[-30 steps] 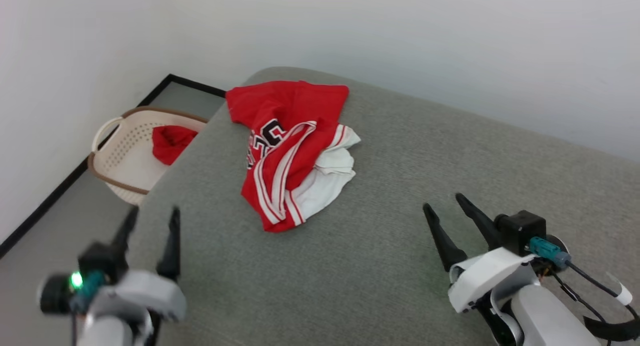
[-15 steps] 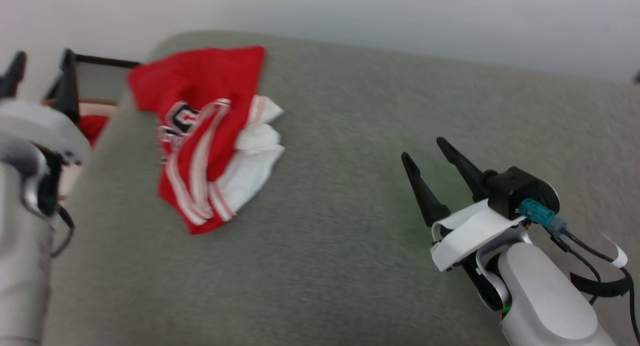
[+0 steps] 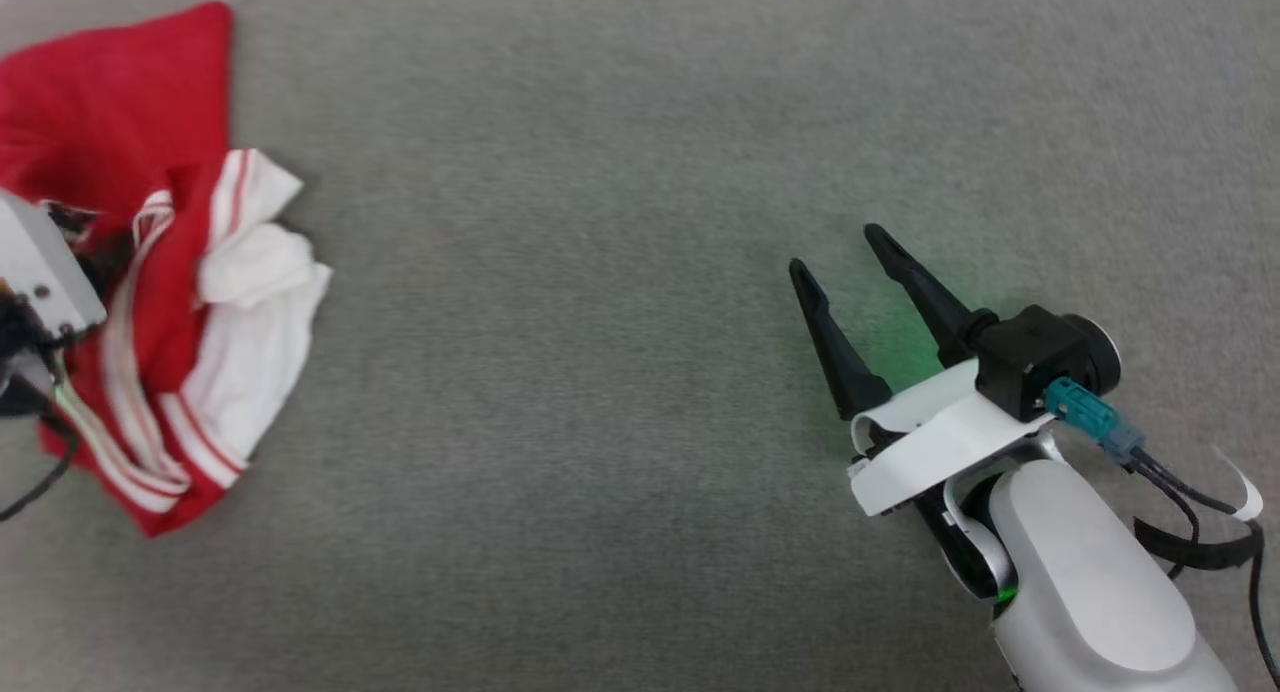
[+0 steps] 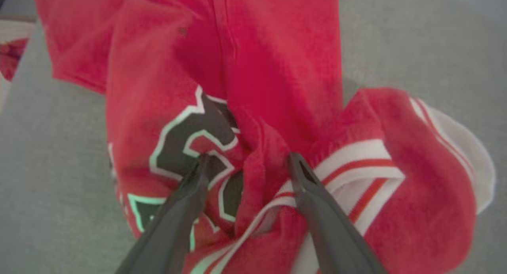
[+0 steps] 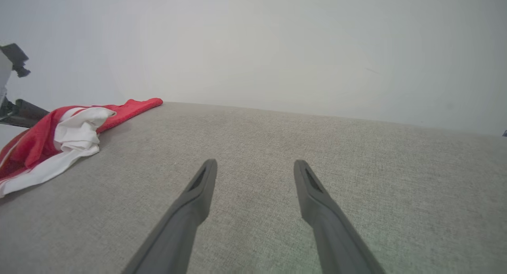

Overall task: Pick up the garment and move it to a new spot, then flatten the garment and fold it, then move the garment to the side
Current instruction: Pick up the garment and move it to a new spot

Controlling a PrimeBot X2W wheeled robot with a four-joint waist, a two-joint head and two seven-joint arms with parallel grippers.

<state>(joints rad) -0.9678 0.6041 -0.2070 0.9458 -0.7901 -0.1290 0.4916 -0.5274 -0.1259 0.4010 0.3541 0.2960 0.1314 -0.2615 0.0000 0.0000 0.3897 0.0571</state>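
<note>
Left pincer is the near one, and it is already over the garment. Jaws are spread wide with nothing between them gripped.

In the left wrist view:
- A raised red fold runs about 12 to 6 straight up the gap between the fingers.
- The black lettering is under the finger at 9 and the striped trim under the finger at 3.
- The closing line therefore crosses the fold square-on, which is what a pinch wants.
- The tips look to be at the cloth, but I can't tell whether they are touching or just above it.

In the head view:
- The garment is a crumpled heap at the 9 o'clock edge of the grey fabric surface.
- Its long axis runs roughly 12 to 6, with the red body toward 12 and the white sleeve bunched on its 3 o'clock side.
- The left arm overlaps the heap's 9 o'clock side.

Right pincer also has its jaws apart and empty. It sits over bare fabric, well away from the heap. The garment lies at about 9 from it here, and at about 10 in its own wrist view.

My read: the pickup belongs to the left arm, which should close on that centre fold and lift. The risk is that a single-fold pinch on soft jersey drags only one layer, so the rest trails or slips out. The open area between the heap and the right pincer looks like the obvious new spot.
</note>
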